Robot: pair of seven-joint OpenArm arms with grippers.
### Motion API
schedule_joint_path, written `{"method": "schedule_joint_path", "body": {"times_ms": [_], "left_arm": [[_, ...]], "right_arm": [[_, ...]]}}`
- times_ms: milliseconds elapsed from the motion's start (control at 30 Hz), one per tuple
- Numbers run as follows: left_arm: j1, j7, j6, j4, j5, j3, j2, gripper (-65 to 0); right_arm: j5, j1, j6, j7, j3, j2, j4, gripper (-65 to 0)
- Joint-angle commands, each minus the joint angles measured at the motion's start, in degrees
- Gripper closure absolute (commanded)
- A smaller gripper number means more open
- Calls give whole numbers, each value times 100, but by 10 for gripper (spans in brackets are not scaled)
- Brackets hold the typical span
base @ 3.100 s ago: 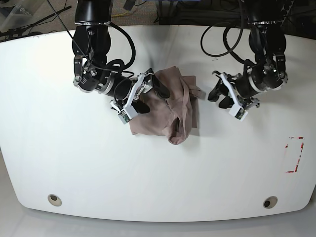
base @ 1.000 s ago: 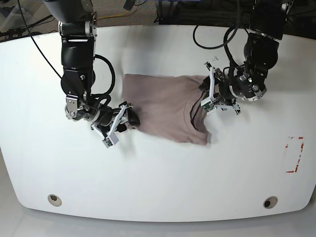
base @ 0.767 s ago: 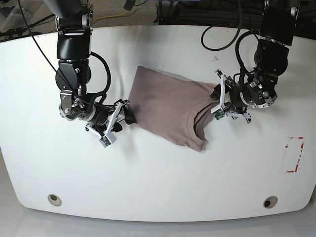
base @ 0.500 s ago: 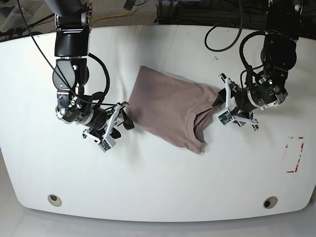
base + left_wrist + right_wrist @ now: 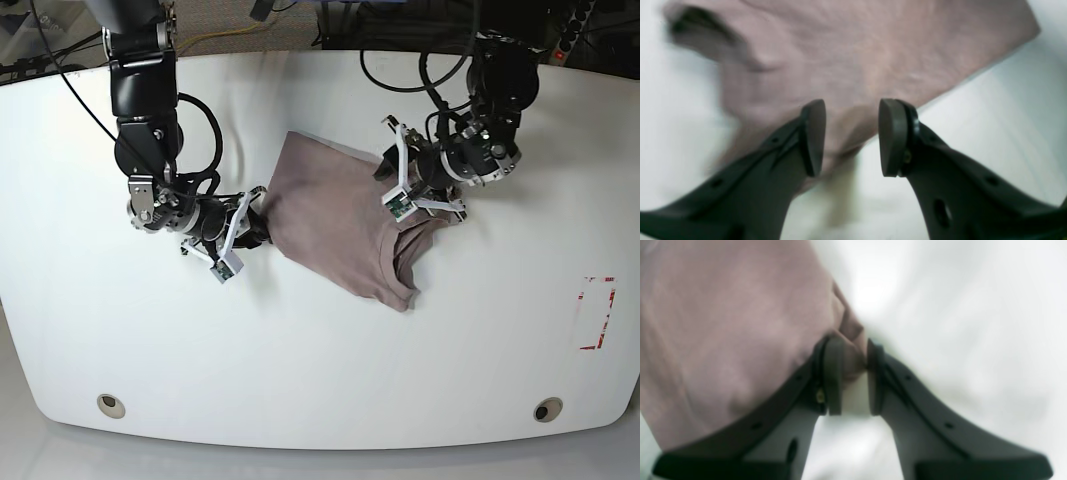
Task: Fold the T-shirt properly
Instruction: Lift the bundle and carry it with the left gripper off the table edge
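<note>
The mauve-brown T-shirt lies partly folded in the middle of the white table, its collar towards the right. My right gripper is at the shirt's left edge. In the right wrist view it is shut with a fold of the shirt pinched between its pads. My left gripper is over the shirt's right part. In the left wrist view it is open and empty, its fingers spread well above the shirt's edge.
A red tape rectangle marks the table at the right. Two round holes sit near the front edge. Cables hang behind the table's far edge.
My left gripper has moved left, over the shirt. My right gripper now holds the left edge and has shifted slightly right.
</note>
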Motion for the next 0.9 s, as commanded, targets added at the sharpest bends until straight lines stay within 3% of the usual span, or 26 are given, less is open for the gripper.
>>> {"method": "schedule_joint_path", "body": {"times_ms": [0, 133, 233, 400, 533, 667, 767, 867], "left_arm": [[-313, -107, -6, -352, 206, -11, 113, -244], [-559, -89, -6, -440, 241, -38, -63, -244], [-621, -89, -6, -361, 206, -38, -512, -244], [-691, -63, -6, 193, 206, -319, -907, -244], [-682, -63, -6, 421, 206, -732, -872, -244], [-682, -54, -6, 395, 259, -1066, -503, -247], [-674, 8, -6, 386, 259, -1181, -213, -254], [-647, 245, -6, 386, 259, -1189, 60, -338]], "right_arm": [[129, -7, 41, 130, -203, 55, 101, -122], [129, -376, 41, 86, -361, 46, 629, -122], [129, -693, 41, 50, -572, 46, 1104, -122], [155, -1062, -395, -231, -1355, 3, 1789, -122], [146, -1238, -614, -310, -1953, -323, 2106, -122], [146, -1255, -658, -442, -2111, -648, 2097, -122], [164, -1264, -658, -442, -2093, -710, 2106, -122], [190, -1247, -658, -442, -2014, -622, 2115, -122]]}}
